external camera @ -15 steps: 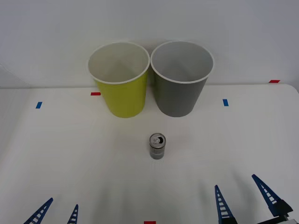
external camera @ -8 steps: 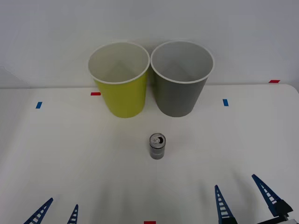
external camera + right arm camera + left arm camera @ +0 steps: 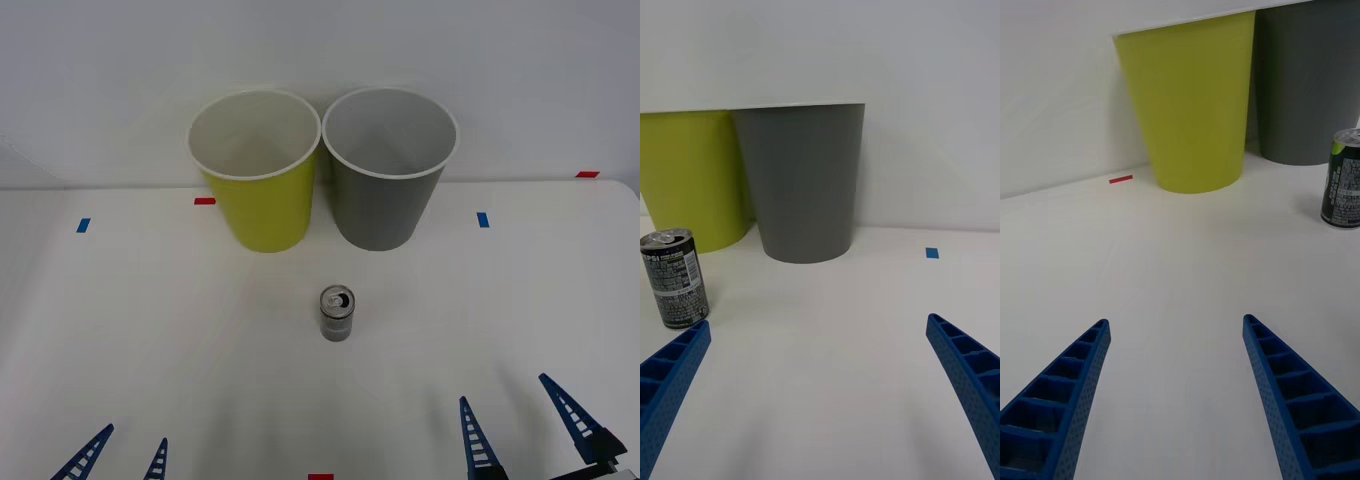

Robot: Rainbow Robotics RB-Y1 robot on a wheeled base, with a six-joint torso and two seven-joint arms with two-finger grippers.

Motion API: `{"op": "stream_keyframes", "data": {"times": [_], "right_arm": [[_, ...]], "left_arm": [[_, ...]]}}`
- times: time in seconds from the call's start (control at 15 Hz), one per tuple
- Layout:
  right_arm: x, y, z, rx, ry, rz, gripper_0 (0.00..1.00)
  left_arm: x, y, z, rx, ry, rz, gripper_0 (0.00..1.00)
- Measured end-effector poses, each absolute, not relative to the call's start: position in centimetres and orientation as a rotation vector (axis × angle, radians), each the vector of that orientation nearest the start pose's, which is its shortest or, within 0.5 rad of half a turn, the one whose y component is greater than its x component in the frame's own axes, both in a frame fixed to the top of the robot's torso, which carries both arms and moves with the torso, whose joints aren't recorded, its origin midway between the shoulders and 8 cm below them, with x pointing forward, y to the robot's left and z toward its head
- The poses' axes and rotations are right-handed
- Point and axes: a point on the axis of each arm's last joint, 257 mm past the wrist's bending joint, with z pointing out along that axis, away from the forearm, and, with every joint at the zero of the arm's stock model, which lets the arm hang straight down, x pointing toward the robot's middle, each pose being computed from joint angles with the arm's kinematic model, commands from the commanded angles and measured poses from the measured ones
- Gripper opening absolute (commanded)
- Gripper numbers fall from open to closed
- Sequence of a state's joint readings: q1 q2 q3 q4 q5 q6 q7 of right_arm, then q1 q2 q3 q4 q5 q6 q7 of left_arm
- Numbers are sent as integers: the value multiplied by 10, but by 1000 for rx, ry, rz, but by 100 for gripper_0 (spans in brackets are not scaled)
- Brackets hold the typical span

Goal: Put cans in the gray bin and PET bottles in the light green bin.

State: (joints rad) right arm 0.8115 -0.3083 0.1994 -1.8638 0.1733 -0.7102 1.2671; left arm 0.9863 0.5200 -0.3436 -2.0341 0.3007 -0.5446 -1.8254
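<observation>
Currently, can: upright on white table, centre, near side of both bins.
Light green bin: far left, touching gray bin.
Left gripper: near edge, fingers spread.
Right gripper: near right, spread, empty.

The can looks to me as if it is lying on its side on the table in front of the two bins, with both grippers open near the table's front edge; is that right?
Not quite: the can stands upright, its silver top facing up, as the front view shows. The rest holds: it is on the table in front of the light green bin and gray bin, and the left gripper and right gripper are open near the front edge.
</observation>
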Motion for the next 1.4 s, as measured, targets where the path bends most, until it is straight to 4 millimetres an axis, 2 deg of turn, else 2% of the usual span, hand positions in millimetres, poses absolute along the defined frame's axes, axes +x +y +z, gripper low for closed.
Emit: {"op": "stream_keyframes", "data": {"times": [1.4], "right_arm": [[273, -219, -246, -194, 1424, 187, 100]], "left_arm": [[227, 236, -269, 254, 1636, -10, 60]]}}
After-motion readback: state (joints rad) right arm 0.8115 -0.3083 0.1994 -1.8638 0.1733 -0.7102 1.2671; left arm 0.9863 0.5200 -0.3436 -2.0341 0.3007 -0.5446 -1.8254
